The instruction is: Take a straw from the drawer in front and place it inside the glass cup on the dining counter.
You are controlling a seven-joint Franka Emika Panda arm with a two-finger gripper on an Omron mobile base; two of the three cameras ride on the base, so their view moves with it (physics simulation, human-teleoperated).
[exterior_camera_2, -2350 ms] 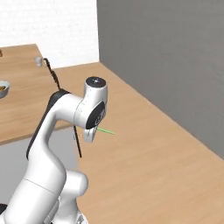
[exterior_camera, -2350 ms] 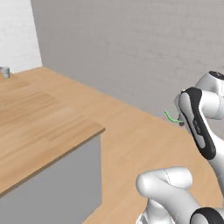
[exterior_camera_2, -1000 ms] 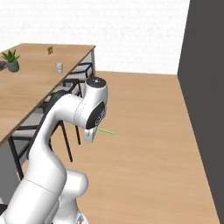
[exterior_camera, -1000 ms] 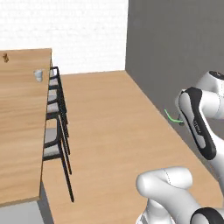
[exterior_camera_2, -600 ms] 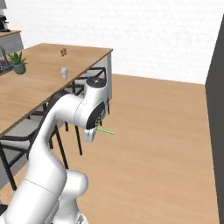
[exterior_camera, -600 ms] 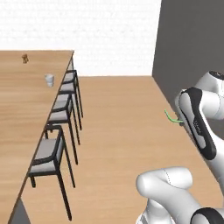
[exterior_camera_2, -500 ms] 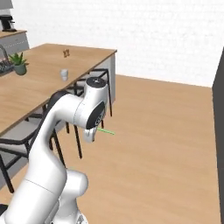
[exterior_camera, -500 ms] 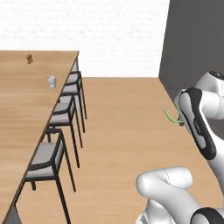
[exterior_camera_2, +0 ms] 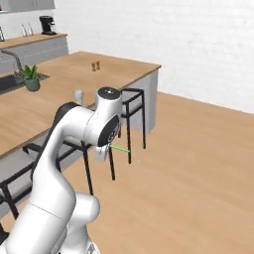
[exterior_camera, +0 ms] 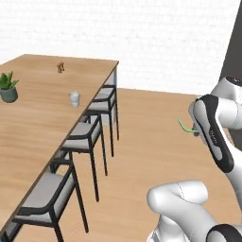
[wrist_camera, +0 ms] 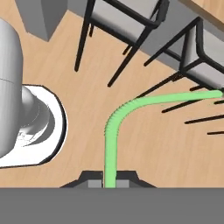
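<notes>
My gripper [wrist_camera: 109, 183] is shut on the light-green straw [wrist_camera: 114, 127], whose bent tip reaches off to the right in the hand view. The arm holds the straw [exterior_camera: 185, 127] in the air above the wood floor, well right of the dining counter [exterior_camera: 28, 123]. From the right base view the straw [exterior_camera_2: 120, 148] pokes out beside the gripper [exterior_camera_2: 105, 152]. The small glass cup [exterior_camera: 74, 98] stands upright on the counter near its chair-side edge, and in the right base view the glass cup [exterior_camera_2: 78, 95] is just behind the arm. The drawer is out of view.
Black chairs [exterior_camera: 87, 137] with grey seats line the counter's edge, and one chair [wrist_camera: 131, 19] lies below the hand. A potted plant [exterior_camera: 8, 90], two small brown shakers [exterior_camera: 60, 67] and a dark sink [exterior_camera_2: 10, 82] are on the counter. Open wood floor [exterior_camera: 151, 142] lies to the right.
The base has driven and turned, so the whole scene has shifted: the counter, chairs and cup now sit larger and nearer. The arm's pose and its grip on the straw are unchanged.
</notes>
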